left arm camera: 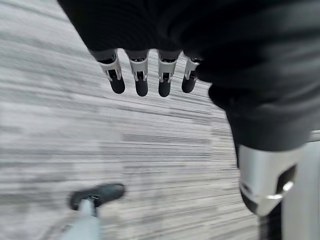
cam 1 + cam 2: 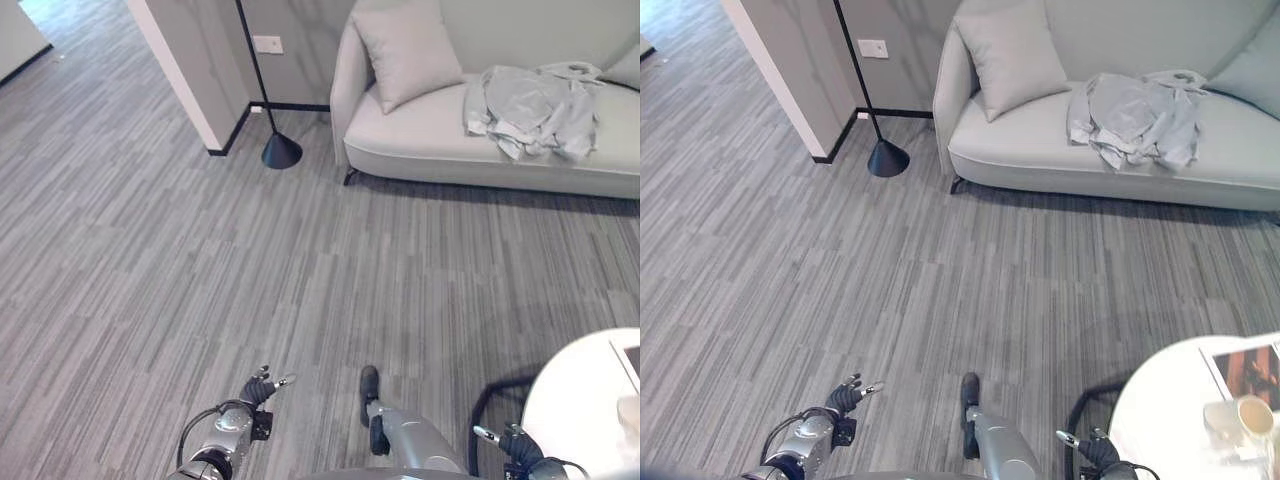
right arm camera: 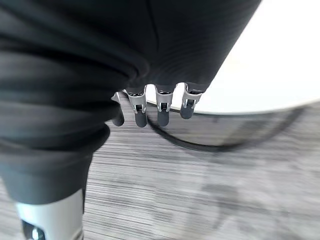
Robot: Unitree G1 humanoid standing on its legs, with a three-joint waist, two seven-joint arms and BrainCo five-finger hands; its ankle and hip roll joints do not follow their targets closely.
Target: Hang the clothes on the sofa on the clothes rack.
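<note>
A crumpled pale grey garment (image 2: 535, 108) lies on the seat of a light sofa (image 2: 420, 140), far across the floor at the upper right. My left hand (image 2: 262, 388) hangs low at the bottom of the eye views, over the carpet, fingers relaxed and holding nothing. Its fingers (image 1: 141, 80) show straight in the left wrist view. My right hand (image 2: 515, 442) hangs at the lower right beside a round white table (image 2: 570, 400), with relaxed fingers (image 3: 162, 107) and nothing in it. Both hands are far from the garment.
A grey cushion (image 2: 408, 50) leans in the sofa's left corner. A black floor lamp's base (image 2: 281, 152) stands left of the sofa by a wall corner (image 2: 215, 140). The white table carries a cup (image 2: 1252, 415) and a magazine (image 2: 1240, 370). Grey striped carpet spans the room.
</note>
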